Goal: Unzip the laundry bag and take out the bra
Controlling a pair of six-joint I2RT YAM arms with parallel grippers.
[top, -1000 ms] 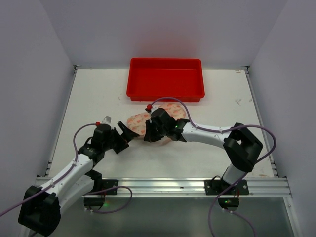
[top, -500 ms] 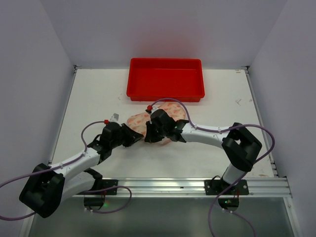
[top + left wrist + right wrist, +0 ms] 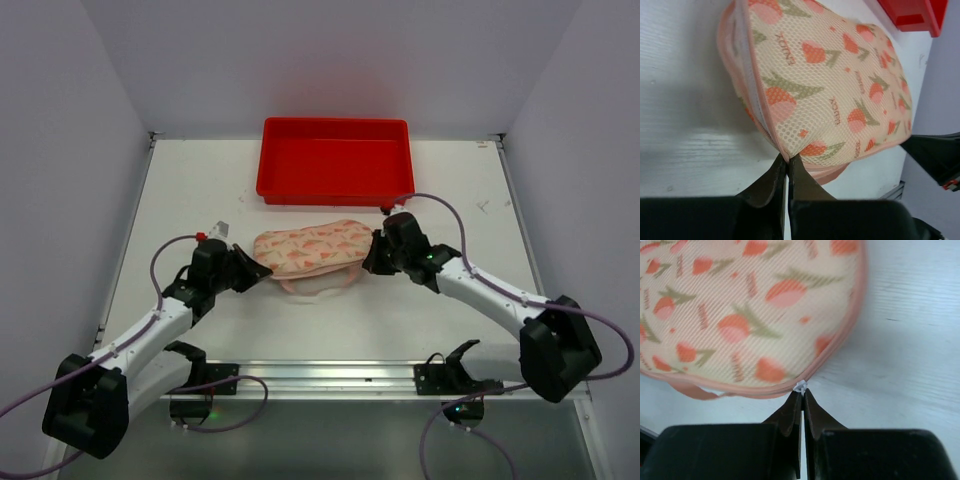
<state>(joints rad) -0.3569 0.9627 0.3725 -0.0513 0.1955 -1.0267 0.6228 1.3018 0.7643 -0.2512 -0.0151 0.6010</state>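
Note:
The laundry bag [image 3: 312,246], cream with salmon tulip print and a pink zip rim, lies lengthwise mid-table. My left gripper [image 3: 262,271] is shut on the rim at its left end [image 3: 788,159]. My right gripper [image 3: 372,256] sits at the bag's right end, shut on the small white zip pull [image 3: 800,386]. The bag [image 3: 830,85] fills the left wrist view, and the bag [image 3: 740,315] also takes up the upper part of the right wrist view. A pale white-pink fabric edge [image 3: 320,285] pokes out under the near side; I cannot tell whether it is the bra or the lining.
A red plastic tray [image 3: 335,192] stands behind the bag at the back of the table, and its corner [image 3: 912,15] shows in the left wrist view. The metal rail [image 3: 330,375] with the arm bases runs along the near edge.
My left gripper closed on the bag's left end. My right gripper travelled right along the near edge to the bag's right end, holding the zip pull. The bag now lies uncovered and stretched.

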